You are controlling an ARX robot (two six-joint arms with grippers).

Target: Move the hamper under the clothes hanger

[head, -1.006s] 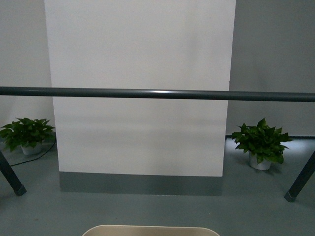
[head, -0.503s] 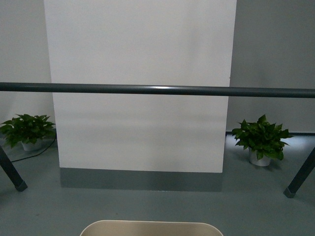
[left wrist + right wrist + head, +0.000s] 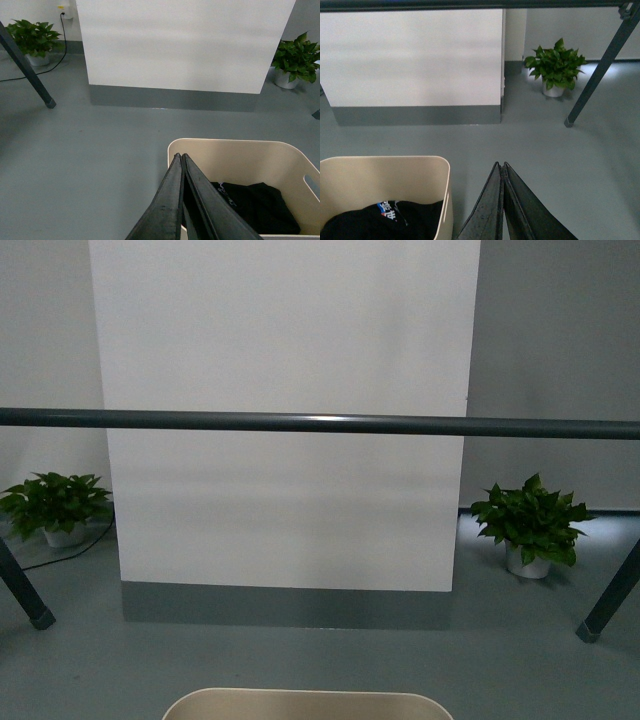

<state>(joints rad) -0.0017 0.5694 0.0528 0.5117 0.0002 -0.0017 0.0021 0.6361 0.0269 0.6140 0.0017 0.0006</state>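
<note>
Front view catches only a sliver of the hamper, its far rim, the rest cut off at the bottom edge. The hanger bar runs off both sides; each leg shows just its foot end. Neither arm is in view here. Left wrist: the hamper's near corner drops out of frame, and dark clothes hide its floor. Right wrist: the print on the clothes is too small to read, and the bar barely grazes the top edge.
</note>
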